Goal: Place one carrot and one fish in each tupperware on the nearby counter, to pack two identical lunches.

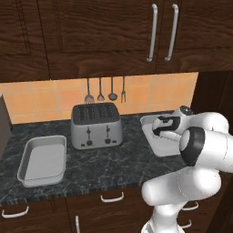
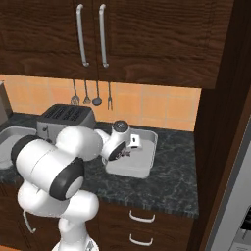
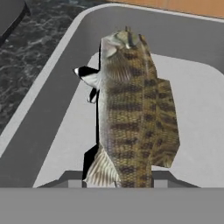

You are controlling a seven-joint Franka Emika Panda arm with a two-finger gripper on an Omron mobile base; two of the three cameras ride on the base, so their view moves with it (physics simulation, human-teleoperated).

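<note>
Hand view: fish dangling right over the right-hand tupperware, looks like a drop-off is coming

The end effector (image 3: 117, 181) is clamped on the fish (image 3: 131, 109) by its tail end, so the body hangs nose-first toward the tray floor, probably to let it land flat inside the rim rather than across it. In the left base view that tupperware (image 1: 150, 132) sits on the bench (image 1: 109, 166) at about 3 o'clock from the toaster (image 1: 96, 126), with the second tupperware (image 1: 42, 160) at roughly 8 o'clock, looking bare so far. I can't spot any carrots from here. My guess is the fish gets released next.
</note>
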